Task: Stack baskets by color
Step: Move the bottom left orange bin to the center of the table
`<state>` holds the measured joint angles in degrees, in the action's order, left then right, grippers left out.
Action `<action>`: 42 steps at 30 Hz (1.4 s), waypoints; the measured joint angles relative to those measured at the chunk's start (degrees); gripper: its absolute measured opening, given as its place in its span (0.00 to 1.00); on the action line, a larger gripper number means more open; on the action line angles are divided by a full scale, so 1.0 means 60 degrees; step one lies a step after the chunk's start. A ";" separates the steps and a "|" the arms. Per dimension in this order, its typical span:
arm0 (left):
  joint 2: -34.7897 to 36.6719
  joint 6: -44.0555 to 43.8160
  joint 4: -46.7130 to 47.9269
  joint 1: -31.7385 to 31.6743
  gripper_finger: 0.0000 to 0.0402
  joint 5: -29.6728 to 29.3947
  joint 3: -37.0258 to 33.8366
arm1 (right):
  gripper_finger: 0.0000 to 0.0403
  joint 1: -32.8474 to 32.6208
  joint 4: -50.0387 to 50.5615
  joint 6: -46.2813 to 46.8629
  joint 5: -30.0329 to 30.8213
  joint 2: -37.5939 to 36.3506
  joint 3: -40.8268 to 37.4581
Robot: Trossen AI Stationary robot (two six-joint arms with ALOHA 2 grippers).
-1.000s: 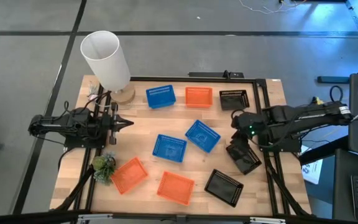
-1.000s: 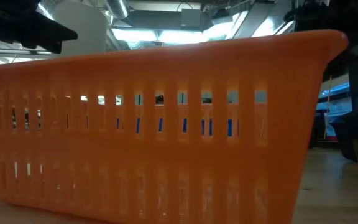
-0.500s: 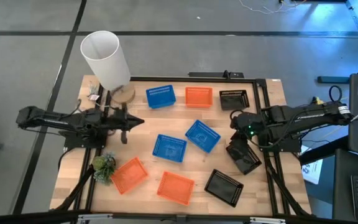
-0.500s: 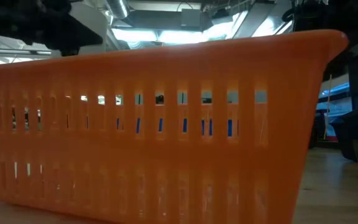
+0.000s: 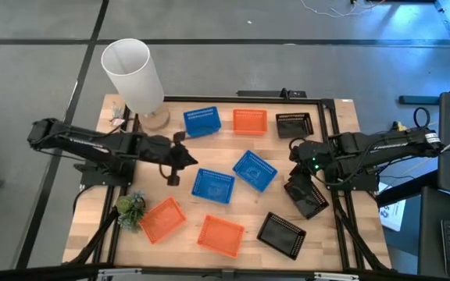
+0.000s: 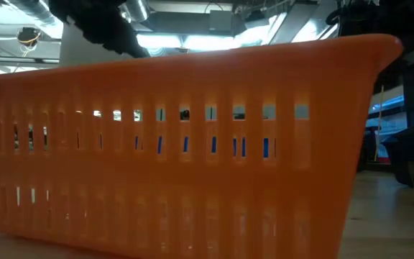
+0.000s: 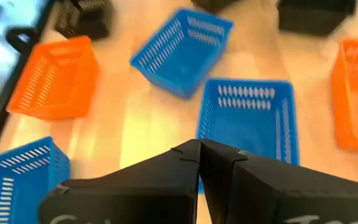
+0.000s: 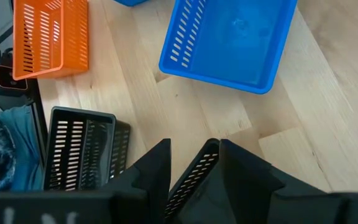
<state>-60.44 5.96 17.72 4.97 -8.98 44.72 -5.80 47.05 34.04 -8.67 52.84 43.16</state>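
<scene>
Slotted plastic baskets (image 5: pixel 213 186), pale wood table (image 5: pixel 342 242)

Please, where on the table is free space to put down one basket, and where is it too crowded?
Free wood lies at the front right corner, right of the front black basket. A smaller bare patch lies on the left, between the white cylinder and the green plant. The middle is crowded: two blue baskets sit close together, with the left gripper beside them.
</scene>
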 joint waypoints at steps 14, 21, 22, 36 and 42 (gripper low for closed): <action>-0.1482 -0.4631 0.3657 0.1024 0.13 0.0750 0.2428 | 0.34 0.0000 -0.0004 -0.0486 0.0007 0.0000 0.0000; -0.2133 -0.6652 0.4746 0.1656 0.33 0.1524 0.2428 | 0.34 0.0000 -0.0087 -0.0460 0.0046 0.0007 0.0000; -0.2247 -0.6912 0.4862 0.1779 0.34 0.1674 0.2428 | 0.34 -0.0004 -0.0110 -0.0462 0.0113 0.0007 0.0000; -0.3674 -1.0210 0.6446 0.3211 0.35 0.2040 0.2425 | 0.34 -0.0004 -0.0165 -0.0503 0.0506 0.0007 0.0000; -0.4070 -1.0470 0.6475 0.3519 0.35 0.1503 0.2421 | 0.34 -0.0004 -0.0166 -0.0434 0.0508 0.0007 0.0000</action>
<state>-84.87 -56.86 56.57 26.08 0.03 59.24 -5.82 46.05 31.44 -5.62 52.88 43.16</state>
